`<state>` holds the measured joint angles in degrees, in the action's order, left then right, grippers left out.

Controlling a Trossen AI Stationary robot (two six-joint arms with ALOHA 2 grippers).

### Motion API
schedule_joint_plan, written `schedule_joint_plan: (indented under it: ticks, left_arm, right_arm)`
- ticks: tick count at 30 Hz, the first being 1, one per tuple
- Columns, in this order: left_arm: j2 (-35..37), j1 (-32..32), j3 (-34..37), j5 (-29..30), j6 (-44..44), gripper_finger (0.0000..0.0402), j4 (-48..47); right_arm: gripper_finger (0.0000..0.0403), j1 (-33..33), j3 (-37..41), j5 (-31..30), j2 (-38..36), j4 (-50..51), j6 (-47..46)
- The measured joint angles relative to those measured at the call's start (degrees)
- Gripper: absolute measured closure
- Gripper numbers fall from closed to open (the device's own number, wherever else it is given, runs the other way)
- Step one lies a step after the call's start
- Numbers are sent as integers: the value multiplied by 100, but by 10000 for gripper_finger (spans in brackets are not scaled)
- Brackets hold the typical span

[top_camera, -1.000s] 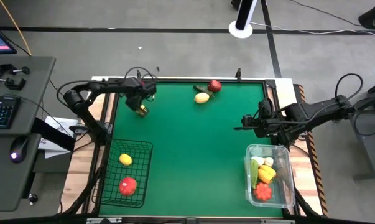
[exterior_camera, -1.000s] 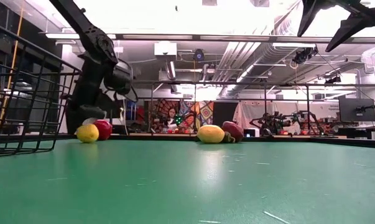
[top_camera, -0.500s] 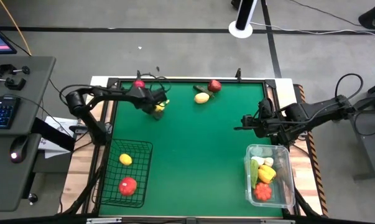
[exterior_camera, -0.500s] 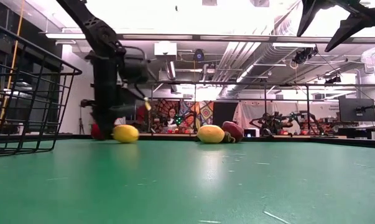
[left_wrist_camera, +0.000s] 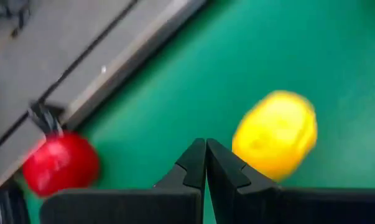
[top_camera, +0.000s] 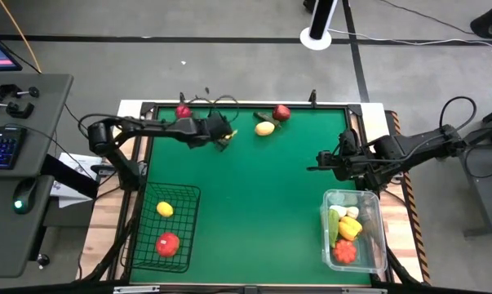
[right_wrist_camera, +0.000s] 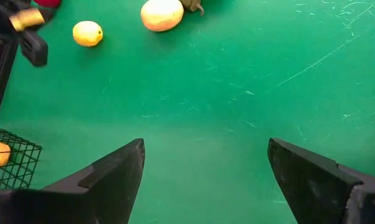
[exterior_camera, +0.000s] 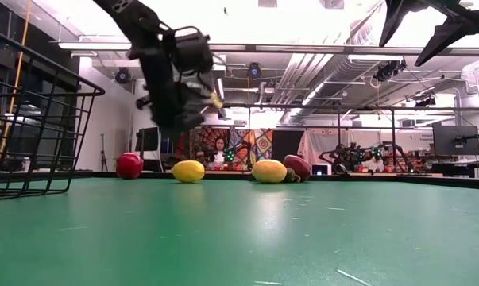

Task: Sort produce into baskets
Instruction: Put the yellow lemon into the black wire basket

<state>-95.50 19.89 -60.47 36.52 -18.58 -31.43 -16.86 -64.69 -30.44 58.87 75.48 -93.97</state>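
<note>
A: L gripper (top_camera: 223, 135)? Small yellow toy lemon (exterior_camera: 188, 171)?
B: Fingers pressed together, empty, raised over far-left of green table (top_camera: 254, 196). Lemon on mat just beside it; round red fruit (top_camera: 183, 111) at far edge.
A: R gripper (right_wrist_camera: 203, 168)?
B: Spread wide, empty, hovering by clear plastic basket (top_camera: 376, 237).

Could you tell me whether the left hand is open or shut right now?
Shut and empty: in the left wrist view the left hand's two fingers meet, with nothing between them, above the yellow fruit on the mat.
</note>
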Motion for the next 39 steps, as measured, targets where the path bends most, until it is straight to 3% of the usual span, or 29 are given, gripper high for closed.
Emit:
schedule_joint_plan:
  ticks: [4,7,11,20,28,35,39]
  left_arm:
    - [-139,347,-308,-674,516,401,631]
    - [-484,591,-544,-1125,358,401,287]
    - [-933,742,-805,-1259,91,401,-250]
    - [-1254,606,-839,-1237,537,401,292]
    - [-1248,-21,-841,-1825,350,401,-578]
    - [-1221,-996,-841,-2554,-594,401,-848]
    - [-1110,-1481,-942,-2602,-1005,401,-971]
  right_arm:
    - [70,0,0,-50,1,-2,2]
    - [70,0,0,-105,2,-2,2]
    - [70,0,0,-105,9,-2,2]
    - [70,-4,0,-94,230,-15,11]
    - [70,-48,0,326,437,-77,280]
    - [70,-360,0,165,442,-79,250]
    - [70,-453,0,74,440,-79,240]
